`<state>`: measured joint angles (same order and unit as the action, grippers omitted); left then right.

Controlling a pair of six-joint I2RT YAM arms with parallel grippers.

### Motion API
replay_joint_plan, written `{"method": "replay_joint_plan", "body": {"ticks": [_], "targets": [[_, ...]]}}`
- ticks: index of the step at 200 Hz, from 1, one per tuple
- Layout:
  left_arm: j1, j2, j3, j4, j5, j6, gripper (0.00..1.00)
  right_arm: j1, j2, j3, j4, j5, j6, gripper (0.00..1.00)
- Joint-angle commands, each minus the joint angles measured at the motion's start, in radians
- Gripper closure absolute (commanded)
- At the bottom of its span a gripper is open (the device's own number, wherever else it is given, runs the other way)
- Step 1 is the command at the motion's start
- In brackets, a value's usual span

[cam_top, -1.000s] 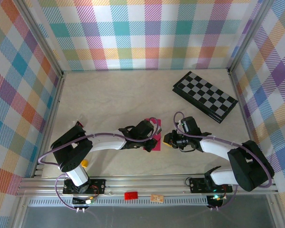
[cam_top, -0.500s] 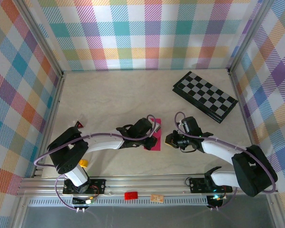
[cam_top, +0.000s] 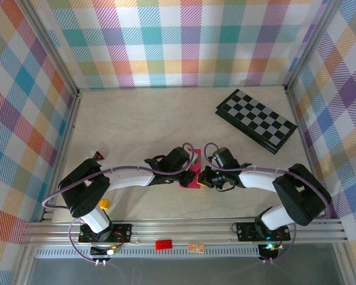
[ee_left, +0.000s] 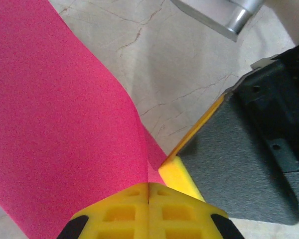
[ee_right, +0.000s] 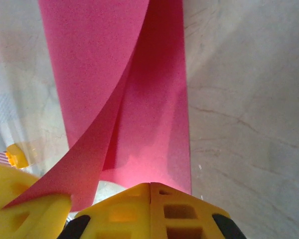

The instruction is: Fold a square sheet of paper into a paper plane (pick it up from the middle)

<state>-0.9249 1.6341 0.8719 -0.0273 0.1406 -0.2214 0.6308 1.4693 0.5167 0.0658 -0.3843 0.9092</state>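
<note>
Across the pale table (cam_top: 142, 119), a black-and-grey checkerboard (cam_top: 256, 120) lies at the far right, well apart from both arms. Near the table's middle, the square sheet of paper (cam_top: 189, 181) sits partly folded, one flap curling up over the rest. The left gripper (ee_left: 148, 185) is clamped on that raised flap. The right gripper (ee_right: 149, 184), just beside it, is pinched closed on the sheet's edge.

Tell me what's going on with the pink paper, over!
Left end effector shut on the square sheet of paper. Right end effector shut on it too. Sheet curled over itself. Checkerboard well clear, over.
</note>
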Motion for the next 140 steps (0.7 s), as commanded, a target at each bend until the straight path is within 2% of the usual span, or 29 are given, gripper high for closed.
{"method": "replay_joint_plan", "body": {"ticks": [1, 60, 140], "targets": [[0.018, -0.022, -0.002, -0.009, -0.001, -0.022, 1.00, 0.012, 0.026, 0.034, -0.036, 0.039, -0.004, 0.96], [0.026, -0.014, -0.006, 0.018, 0.029, -0.054, 1.00, 0.006, 0.034, 0.075, -0.249, 0.142, -0.104, 0.95], [0.029, 0.014, -0.012, 0.083, 0.040, -0.140, 0.99, -0.029, 0.019, 0.140, -0.326, 0.141, -0.173, 0.94]]}}
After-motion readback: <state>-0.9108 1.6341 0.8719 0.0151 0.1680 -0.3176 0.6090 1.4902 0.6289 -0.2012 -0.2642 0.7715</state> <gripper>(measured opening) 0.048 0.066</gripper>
